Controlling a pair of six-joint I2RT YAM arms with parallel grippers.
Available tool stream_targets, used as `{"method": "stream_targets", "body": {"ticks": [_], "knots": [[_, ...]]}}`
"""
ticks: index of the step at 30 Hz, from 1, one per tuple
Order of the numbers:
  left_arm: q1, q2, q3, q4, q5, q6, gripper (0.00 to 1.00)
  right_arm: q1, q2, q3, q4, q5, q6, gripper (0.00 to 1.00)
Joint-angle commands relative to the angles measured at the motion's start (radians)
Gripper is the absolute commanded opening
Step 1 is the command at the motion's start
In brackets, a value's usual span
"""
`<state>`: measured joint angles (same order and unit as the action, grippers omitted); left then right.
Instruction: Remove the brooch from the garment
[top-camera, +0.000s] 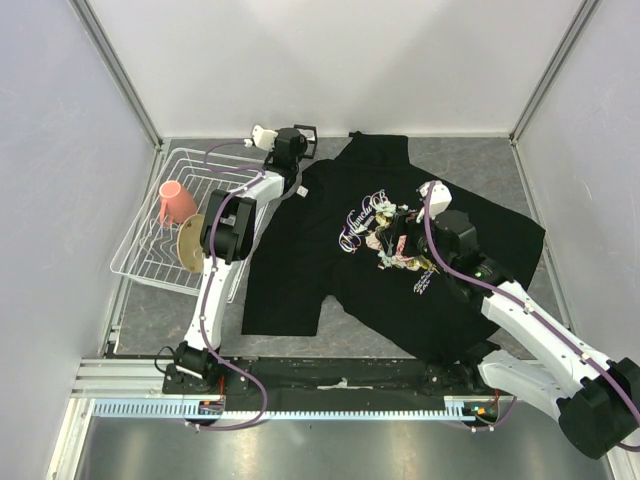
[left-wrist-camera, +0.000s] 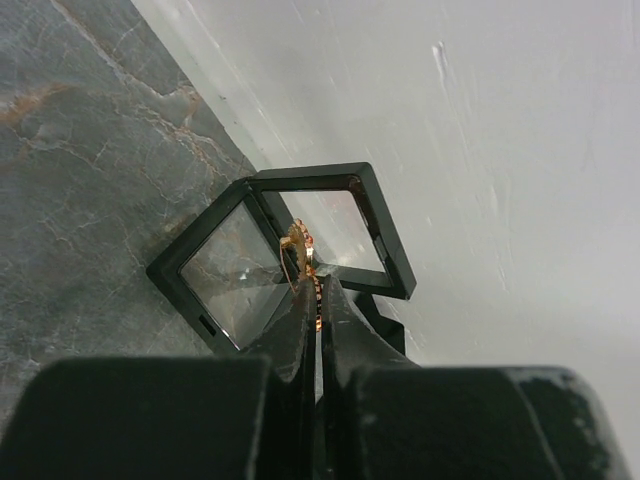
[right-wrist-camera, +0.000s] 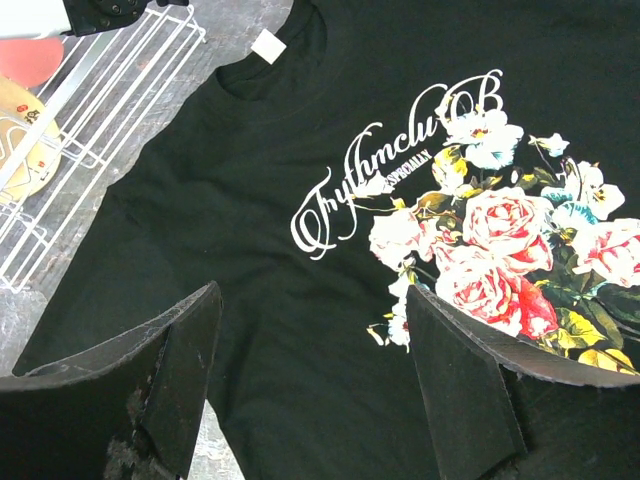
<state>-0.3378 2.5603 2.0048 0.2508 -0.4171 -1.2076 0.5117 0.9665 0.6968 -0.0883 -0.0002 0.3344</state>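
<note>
The brooch (left-wrist-camera: 299, 248), a tiny orange-gold pin, is pinched at the tips of my left gripper (left-wrist-camera: 318, 284), which is shut on it. It hangs just in front of an open black display box (left-wrist-camera: 270, 250) with clear panels, by the back wall. From above, my left gripper (top-camera: 292, 140) is off the shirt's far left corner, next to that box (top-camera: 306, 133). The garment (top-camera: 380, 290), a black T-shirt with a rose print, lies flat mid-table. My right gripper (right-wrist-camera: 315, 300) hovers open over the shirt (right-wrist-camera: 240, 210), beside the roses (right-wrist-camera: 500, 250), holding nothing.
A white wire rack (top-camera: 150, 240) at the left holds a pink cup (top-camera: 176, 203) and a tan plate (top-camera: 190, 243). White walls close in the back and sides. The shirt's white neck label (right-wrist-camera: 268, 43) points toward the rack (right-wrist-camera: 90, 110).
</note>
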Motion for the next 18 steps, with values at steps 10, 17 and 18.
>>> {"method": "stream_targets", "body": {"ticks": [10, 17, 18], "knots": [[0.003, 0.057, 0.103, -0.048, -0.061, -0.115, 0.02, 0.007, -0.009, 0.030, 0.019, 0.020, -0.015, 0.82], [0.005, 0.074, 0.121, -0.051, -0.061, -0.148, 0.02, 0.010, -0.014, 0.030, 0.019, 0.019, -0.012, 0.82], [0.006, 0.075, 0.124, -0.051, -0.057, -0.156, 0.02, 0.008, -0.014, 0.030, 0.018, 0.019, -0.012, 0.82]]}}
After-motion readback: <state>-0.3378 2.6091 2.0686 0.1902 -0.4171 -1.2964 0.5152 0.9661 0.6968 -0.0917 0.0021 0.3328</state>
